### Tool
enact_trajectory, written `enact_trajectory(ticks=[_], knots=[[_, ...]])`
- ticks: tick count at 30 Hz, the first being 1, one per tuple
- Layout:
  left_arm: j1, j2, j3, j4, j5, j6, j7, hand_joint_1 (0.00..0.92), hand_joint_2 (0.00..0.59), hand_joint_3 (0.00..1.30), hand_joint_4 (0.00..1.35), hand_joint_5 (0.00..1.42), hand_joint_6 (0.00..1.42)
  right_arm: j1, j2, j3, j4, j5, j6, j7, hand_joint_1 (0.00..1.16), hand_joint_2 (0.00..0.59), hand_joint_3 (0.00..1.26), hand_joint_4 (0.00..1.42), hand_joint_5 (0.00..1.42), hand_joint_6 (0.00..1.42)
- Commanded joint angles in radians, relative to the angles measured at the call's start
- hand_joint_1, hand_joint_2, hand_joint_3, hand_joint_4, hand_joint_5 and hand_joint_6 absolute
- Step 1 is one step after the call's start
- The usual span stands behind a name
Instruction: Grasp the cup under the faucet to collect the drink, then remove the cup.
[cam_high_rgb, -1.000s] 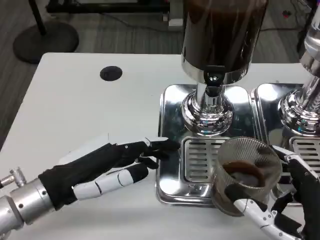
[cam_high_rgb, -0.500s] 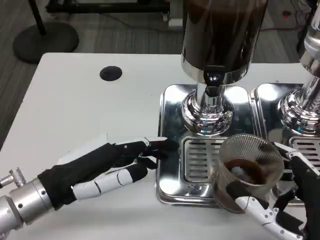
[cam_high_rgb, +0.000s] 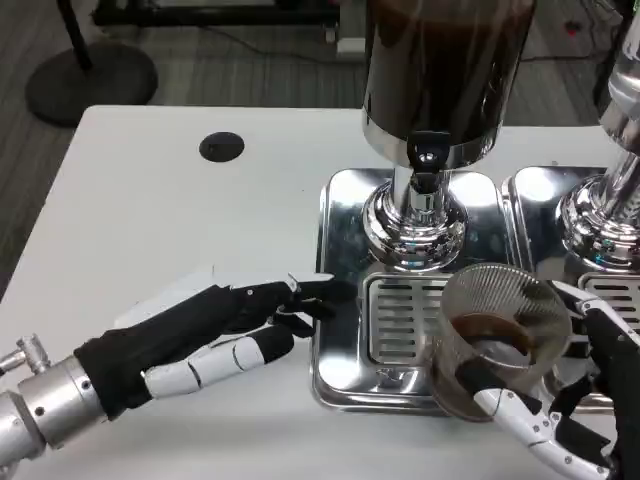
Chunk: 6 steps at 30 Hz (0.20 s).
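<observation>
The right hand (cam_high_rgb: 560, 420) holds the ribbed glass cup (cam_high_rgb: 497, 340), dark drink inside, in front and right of the faucet (cam_high_rgb: 424, 160): removal step. Next, carry it level away. The left hand (cam_high_rgb: 215, 335) is held open above the bench (cam_high_rgb: 180, 230)

Ribbed cup (cam_high_rgb: 500, 335) in right hand (cam_high_rgb: 575, 400)

A white bench (cam_high_rgb: 150, 220) is filling most of the scene, with a round dark grommet hole (cam_high_rgb: 221, 147) sitting in its surface. Beyond its far edge, grey striped floor (cam_high_rgb: 200, 70) is showing. A round black stand base (cam_high_rgb: 92, 82) is resting on that floor at the upper left, a dark pole rising from it. A black frame (cam_high_rgb: 215, 12) is running along the top edge, and cables are trailing across the floor nearby.
</observation>
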Motion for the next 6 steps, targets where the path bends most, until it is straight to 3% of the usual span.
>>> enact_trajectory(ticks=[1,6], knots=[[0.009,0.0,0.01,0.005,0.005,-0.003,0.007,0.0,0.183,0.2,0.15,0.2,0.3,-0.017,0.006,-0.009,-0.031,0.014,-0.05,-0.007,0.64,0.234,0.56,0.6,0.8,1.04],[0.012,-0.002,0.008,0.005,0.003,-0.002,0.004,0.0,0.183,0.2,0.15,0.2,0.3,-0.013,0.009,-0.011,-0.034,0.013,-0.049,-0.004,0.64,0.234,0.56,0.6,0.8,1.05]])
